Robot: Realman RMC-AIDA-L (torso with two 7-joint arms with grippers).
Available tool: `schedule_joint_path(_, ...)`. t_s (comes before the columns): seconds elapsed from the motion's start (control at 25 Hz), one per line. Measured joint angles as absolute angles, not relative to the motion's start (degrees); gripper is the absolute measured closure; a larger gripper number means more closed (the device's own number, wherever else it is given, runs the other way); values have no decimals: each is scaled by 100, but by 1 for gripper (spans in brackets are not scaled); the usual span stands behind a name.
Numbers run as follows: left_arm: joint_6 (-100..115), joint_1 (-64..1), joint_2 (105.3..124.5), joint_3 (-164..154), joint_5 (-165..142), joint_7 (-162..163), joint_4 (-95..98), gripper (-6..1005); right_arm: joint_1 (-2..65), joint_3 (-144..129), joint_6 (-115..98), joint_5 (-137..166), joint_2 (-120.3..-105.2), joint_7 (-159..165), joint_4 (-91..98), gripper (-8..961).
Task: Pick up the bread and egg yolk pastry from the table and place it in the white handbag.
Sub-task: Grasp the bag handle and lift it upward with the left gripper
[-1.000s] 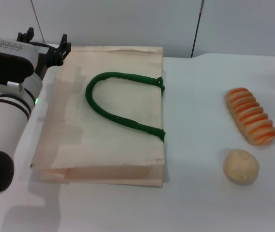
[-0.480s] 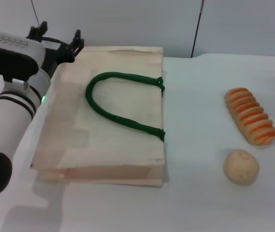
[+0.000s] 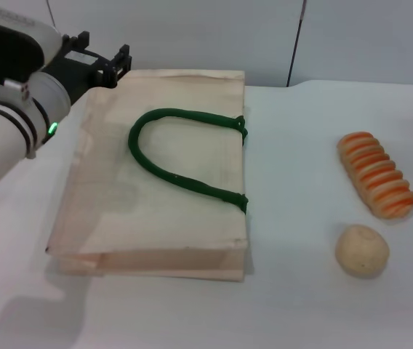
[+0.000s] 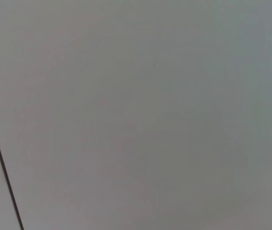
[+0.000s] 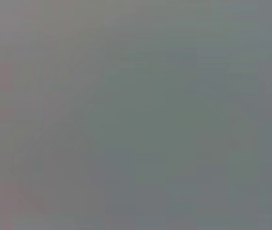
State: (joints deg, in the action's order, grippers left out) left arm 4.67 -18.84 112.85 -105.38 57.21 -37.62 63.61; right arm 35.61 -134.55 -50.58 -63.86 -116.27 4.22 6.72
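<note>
Flat on the white worktop (image 3: pixel 301 145) lies the handbag (image 3: pixel 155 182), its green handles (image 3: pixel 174 153) looped across the upper face and its open mouth toward the right. Well to its right, the bread (image 3: pixel 377 174) rests on the worktop, running slantwise away from the robot, and the pastry (image 3: pixel 362 250) sits just beside the loaf's near end, apart from it. Both foods are clear of the bag and untouched. The left hand (image 3: pixel 103 59) hangs above the bag's far-left corner, its two dark fingers (image 3: pixel 122 58) spread apart with nothing between them; a green light shows on the arm's wrist. The right hand is not in the head view. Both wrist views show only a plain grey surface, the left one crossed by a thin dark line (image 4: pixel 2 163).
</note>
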Motion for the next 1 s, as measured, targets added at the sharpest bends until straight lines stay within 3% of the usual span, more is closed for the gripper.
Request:
schedule_joint_path(0.16, -1014, -1711, 11469, -9668, 5718, -4195, 7091, 295, 3565, -13455, -5028, -6382, -11623, 421, 677, 218)
schedule_joint_path(0.32, -2418, -1670, 11621, -8972, 5481, -4281, 7704, 295, 3566, -13455, -5024, -6381, -11620, 420, 675, 218)
schedule_joint_path(1.0, -5763, -2632, 11626, -7983, 2918, -2409, 8600, 301, 3638, -13456, -5017, -6370, -11619, 437, 691, 217)
